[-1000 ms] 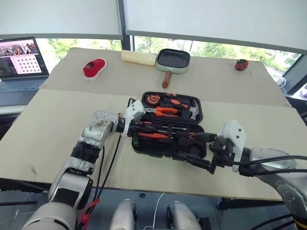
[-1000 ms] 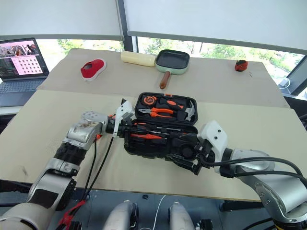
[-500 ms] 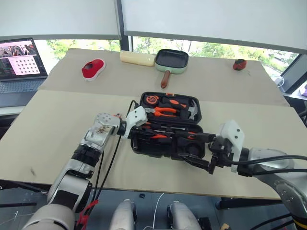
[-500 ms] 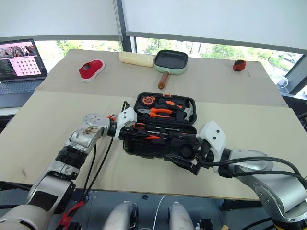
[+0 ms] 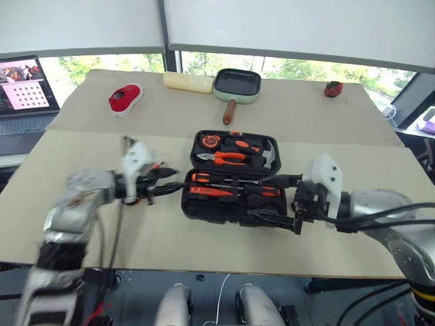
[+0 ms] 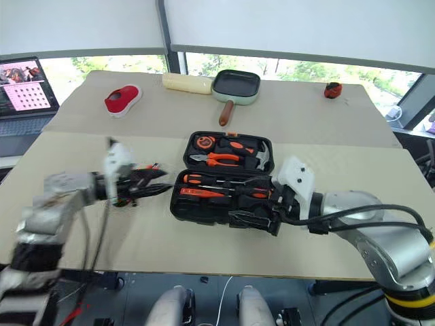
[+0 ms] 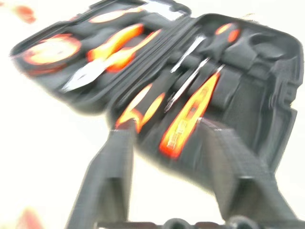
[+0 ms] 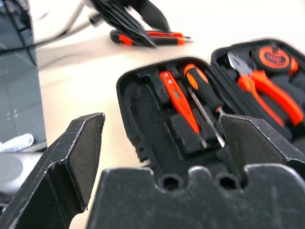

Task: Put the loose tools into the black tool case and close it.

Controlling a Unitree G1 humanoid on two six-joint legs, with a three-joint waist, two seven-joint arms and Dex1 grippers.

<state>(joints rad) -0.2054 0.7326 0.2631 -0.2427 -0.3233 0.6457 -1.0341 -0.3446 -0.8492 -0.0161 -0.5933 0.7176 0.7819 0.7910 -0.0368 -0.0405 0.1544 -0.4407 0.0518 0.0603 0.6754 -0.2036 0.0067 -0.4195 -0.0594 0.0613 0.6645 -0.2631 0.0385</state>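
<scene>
Lying open – moulded black tool case – orange-handled screwdrivers slotted.

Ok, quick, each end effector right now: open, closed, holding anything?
Left end effector: open, empty, beside the black tool case.
Right end effector: open wide, empty, at the case's near end.

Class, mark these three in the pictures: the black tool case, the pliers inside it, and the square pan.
black tool case (image 5: 224,212), left eye view, near wall
pliers (image 5: 230,157), left eye view, orange handles
square pan (image 6: 236,85), right eye view, dark inside
</scene>
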